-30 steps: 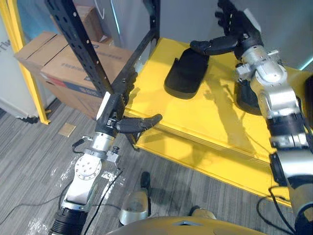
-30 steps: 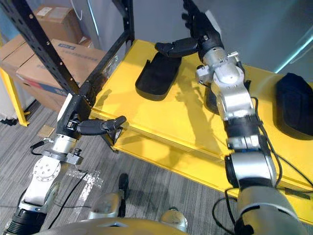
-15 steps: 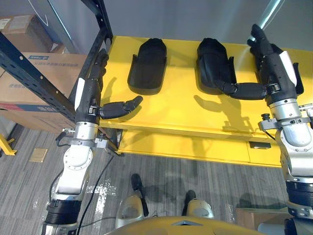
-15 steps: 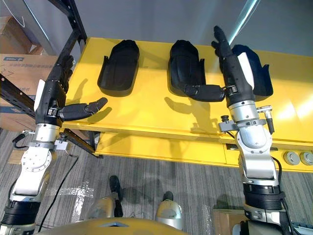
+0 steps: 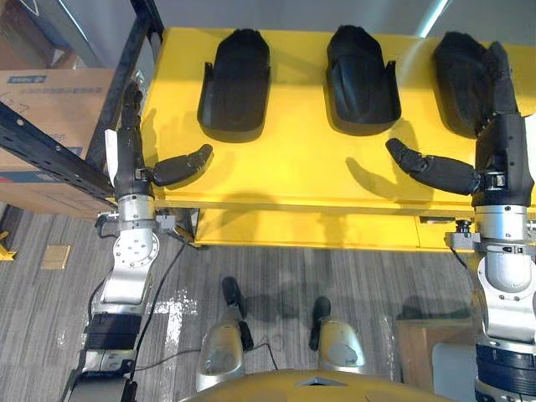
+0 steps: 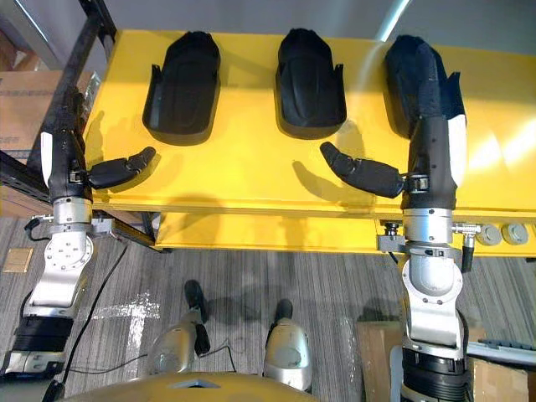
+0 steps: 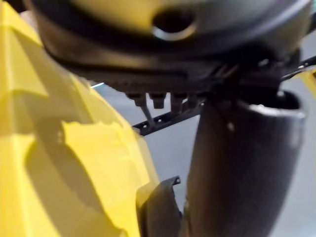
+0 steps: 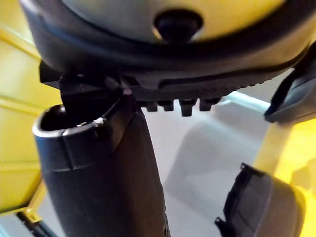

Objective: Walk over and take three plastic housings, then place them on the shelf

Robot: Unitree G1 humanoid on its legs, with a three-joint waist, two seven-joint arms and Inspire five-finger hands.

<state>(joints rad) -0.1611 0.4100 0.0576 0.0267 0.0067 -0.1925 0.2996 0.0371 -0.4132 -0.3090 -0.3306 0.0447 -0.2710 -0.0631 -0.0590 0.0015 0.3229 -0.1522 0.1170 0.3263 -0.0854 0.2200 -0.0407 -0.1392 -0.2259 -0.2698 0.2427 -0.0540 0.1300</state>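
Observation:
Three black plastic housings lie in a row on the yellow table (image 5: 285, 167): the left one (image 5: 234, 79), the middle one (image 5: 362, 79) and the right one (image 5: 461, 79). My left hand (image 5: 127, 155) hovers open at the table's left edge, its thumb pointing toward the left housing, a short gap between them. My right hand (image 5: 502, 142) is open over the table's right part, its straight fingers reaching up beside the right housing and its thumb stretched toward the middle one. Neither hand holds anything. In the right wrist view, a housing (image 8: 261, 207) lies past the thumb.
A black perforated rack upright (image 5: 50, 142) runs close past my left hand. Cardboard boxes (image 5: 42, 88) stand on the floor to the left, and another box (image 5: 419, 352) sits at lower right. The table's front edge (image 5: 318, 230) faces me.
The camera has swung to face the table squarely, so all three housings now show. Both hands stay open and now sit lower, nearer the table's front edge.

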